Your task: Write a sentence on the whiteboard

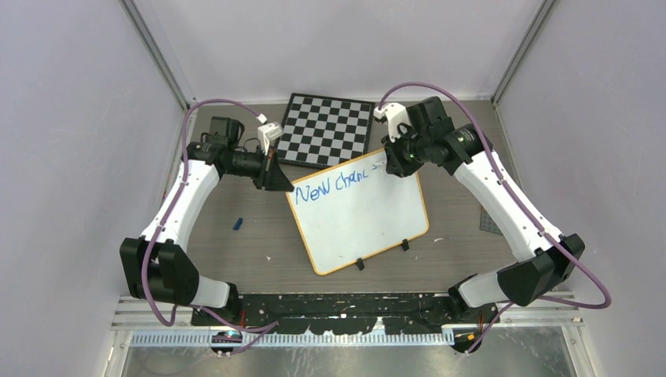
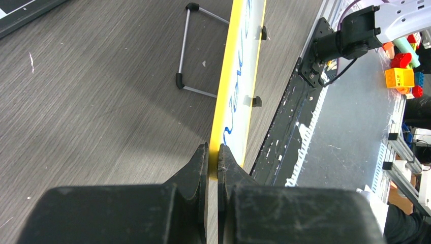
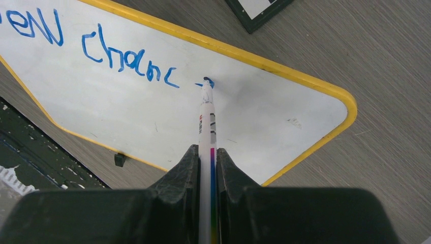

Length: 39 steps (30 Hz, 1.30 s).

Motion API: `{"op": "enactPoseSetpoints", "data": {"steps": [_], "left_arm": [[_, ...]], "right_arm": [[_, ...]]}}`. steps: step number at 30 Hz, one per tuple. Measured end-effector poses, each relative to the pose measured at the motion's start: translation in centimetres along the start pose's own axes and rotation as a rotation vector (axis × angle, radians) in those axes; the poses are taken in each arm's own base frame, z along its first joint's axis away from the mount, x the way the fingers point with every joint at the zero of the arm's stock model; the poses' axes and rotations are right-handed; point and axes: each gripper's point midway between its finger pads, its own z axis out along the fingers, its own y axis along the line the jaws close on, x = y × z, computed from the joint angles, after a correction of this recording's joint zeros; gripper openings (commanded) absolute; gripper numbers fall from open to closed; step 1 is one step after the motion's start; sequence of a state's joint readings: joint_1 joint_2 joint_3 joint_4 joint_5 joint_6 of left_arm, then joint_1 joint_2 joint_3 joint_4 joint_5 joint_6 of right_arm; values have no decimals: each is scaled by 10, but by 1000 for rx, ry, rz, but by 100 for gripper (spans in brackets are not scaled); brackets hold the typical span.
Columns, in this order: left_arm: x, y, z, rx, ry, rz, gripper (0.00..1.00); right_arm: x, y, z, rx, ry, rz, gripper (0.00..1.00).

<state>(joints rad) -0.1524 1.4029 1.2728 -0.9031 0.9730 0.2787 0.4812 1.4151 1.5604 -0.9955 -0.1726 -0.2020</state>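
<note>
**Whiteboard** (image 1: 361, 228): flat panel with a yellow-orange rim, at the middle of the surface (image 1: 236, 263), clear of all four edges.

- **Near side:** the long edge with two black clips (image 1: 360, 264) faces the arm bases.
- **Axis:** the long axis runs left to right, skewed so the right end sits farther back. The blue lettering (image 1: 338, 184) follows the far long edge and reads from the arms' side.
- **Support:** a wire stand (image 2: 189, 51) shows behind the panel, so it probably sits tilted rather than flat.
- **Handling (judged):** thin, stiff, light and glossy-faced, so it is likely to skate under pen pressure. It is best held by the rim at a corner, away from the ink.
- **Left fingers** (image 2: 198, 168): pressed together on the rim at the far-left corner.
- **Right fingers** (image 3: 188, 168): pinching a marker (image 3: 206, 117), whose tip touches the panel just past the last letter, toward the far-right corner.

**Loose:** a small blue piece (image 1: 237, 223) lies towards the surface's left edge.

**Beyond:** a chessboard (image 1: 326, 129) lies at the far edge, and its near corner meets or overlaps the whiteboard's far rim.
</note>
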Motion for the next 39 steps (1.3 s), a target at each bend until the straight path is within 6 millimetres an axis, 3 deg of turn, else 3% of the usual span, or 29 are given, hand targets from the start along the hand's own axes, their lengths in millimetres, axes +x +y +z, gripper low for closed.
{"op": "enactPoseSetpoints", "data": {"steps": [11,19,30,39], "left_arm": [[0,0,0,-1,0,0,0],[4,1,0,-7,17,-16,0],[5,0,0,-4,19,-20,0],[4,-3,2,7,20,-11,0]], "right_arm": [[1,7,4,-35,6,1,0],[21,12,12,-51,60,6,0],[25,-1,6,-12,68,18,0],[15,-2,-5,0,26,15,0]]}}
